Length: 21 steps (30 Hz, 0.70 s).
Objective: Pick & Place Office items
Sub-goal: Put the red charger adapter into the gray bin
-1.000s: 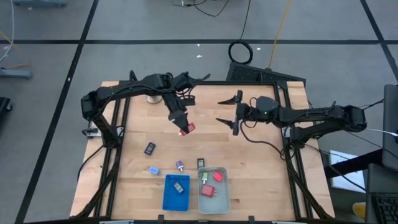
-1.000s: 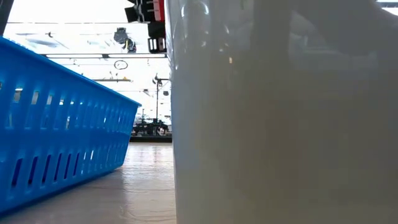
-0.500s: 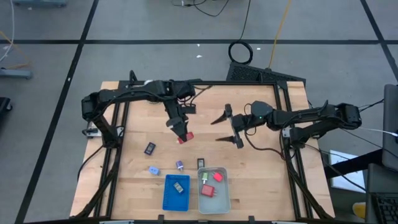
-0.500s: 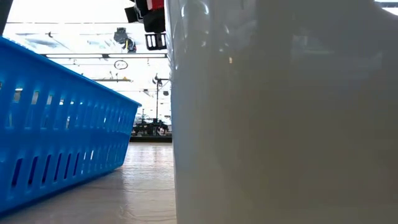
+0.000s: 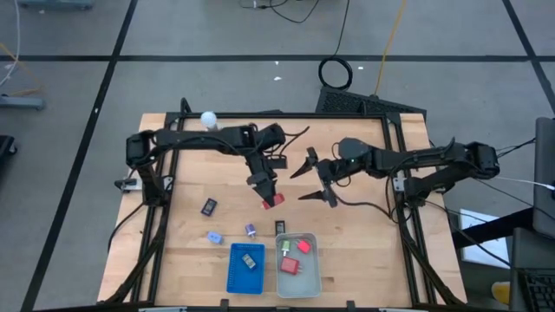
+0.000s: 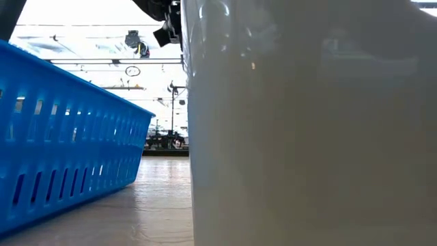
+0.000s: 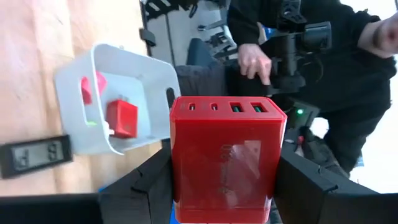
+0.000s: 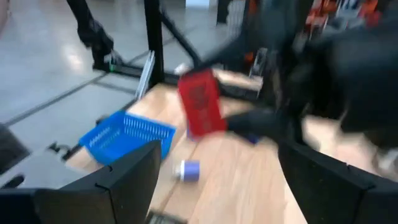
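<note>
My left gripper (image 5: 271, 196) is over the middle of the table, shut on a red blocky item (image 5: 274, 201) with a row of ports on its end face (image 7: 227, 107). My right gripper (image 5: 305, 181) hovers just right of it, open and empty. Two red items (image 5: 297, 256) lie in the pale grey tray (image 5: 314, 276). A greenish item (image 5: 250, 260) lies in the blue tray (image 5: 234, 279). Two black items (image 5: 209, 207) (image 5: 280, 228), a light blue one (image 5: 213, 237) and a purple-topped one (image 5: 250, 230) lie on the wood. My left gripper pinches the red block by two opposite side faces (image 7: 179, 168) between its two fingers (image 7: 146, 183). The fingers slant down from the table's far left. The block's port end points toward the table's right. The block is lifted clear of the table.
A white ball on a round base (image 5: 208, 120) stands at the far left edge. In the low view the blue tray's wall (image 6: 61, 143) and the grey tray's wall (image 6: 307, 137) fill the picture. A person (image 7: 323, 68) stands beyond the table. Bare wood lies at the right.
My left gripper has carried the red block toward the table's near edge and a little right, closer to the grey tray, still shut on it and clear of the table. My right gripper has moved toward the table's near edge and slightly left, staying open.
</note>
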{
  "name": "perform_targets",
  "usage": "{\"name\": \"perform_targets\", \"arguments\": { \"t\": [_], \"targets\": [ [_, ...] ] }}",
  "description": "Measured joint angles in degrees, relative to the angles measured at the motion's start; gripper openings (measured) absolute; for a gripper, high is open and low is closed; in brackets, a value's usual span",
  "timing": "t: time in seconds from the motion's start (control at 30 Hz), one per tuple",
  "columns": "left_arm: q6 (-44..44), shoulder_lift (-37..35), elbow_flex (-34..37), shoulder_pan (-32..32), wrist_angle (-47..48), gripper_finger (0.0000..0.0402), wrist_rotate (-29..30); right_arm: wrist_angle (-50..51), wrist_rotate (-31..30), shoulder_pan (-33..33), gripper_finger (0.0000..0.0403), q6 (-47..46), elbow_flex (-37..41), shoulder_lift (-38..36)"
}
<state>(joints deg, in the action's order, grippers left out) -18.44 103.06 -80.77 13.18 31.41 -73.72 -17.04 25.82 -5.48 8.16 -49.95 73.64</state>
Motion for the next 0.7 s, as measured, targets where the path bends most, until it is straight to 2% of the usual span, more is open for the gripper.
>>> {"name": "perform_targets", "arguments": {
  "t": [0.43,0.7],
  "targets": [
    [1.2,2.9,0.0,1.2,-4.6,0.0210,-1.6,-9.2,0.0,1.6,0.0313,-1.8,-0.1,5.1],
    [1.6,2.9,0.0,3.1,-5.1,0.0210,-3.3,-9.7,-0.1,1.5,0.0313,-2.7,-0.1,5.2]
  ]
}}
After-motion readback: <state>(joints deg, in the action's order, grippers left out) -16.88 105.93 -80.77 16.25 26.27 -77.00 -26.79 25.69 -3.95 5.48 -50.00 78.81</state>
